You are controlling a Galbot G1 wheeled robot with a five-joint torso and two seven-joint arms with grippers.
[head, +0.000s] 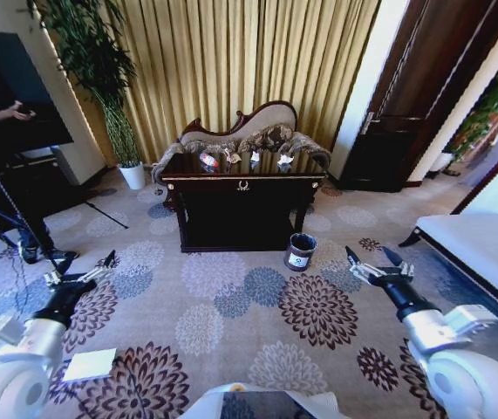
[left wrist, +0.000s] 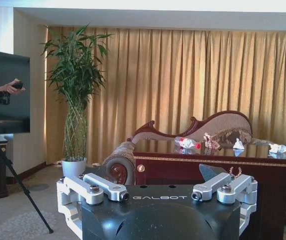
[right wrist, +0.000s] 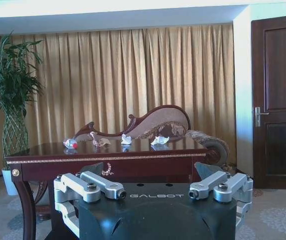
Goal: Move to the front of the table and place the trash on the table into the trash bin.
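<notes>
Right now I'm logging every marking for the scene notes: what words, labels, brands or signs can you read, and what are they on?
"GALBOT": on the black housing of the left claw.
"GALBOT": on the black housing of the right claw.
White label on the trash bin: too small to read.
Red-white label on the bottle: too blurred to read.
Gold emblem on the table front edge: an ornament, no legible text.

Dark glossy table (head: 242,186) — bottle (head: 208,161), wrapper (head: 232,157), two white paper scraps (head: 284,160) on top.
</notes>
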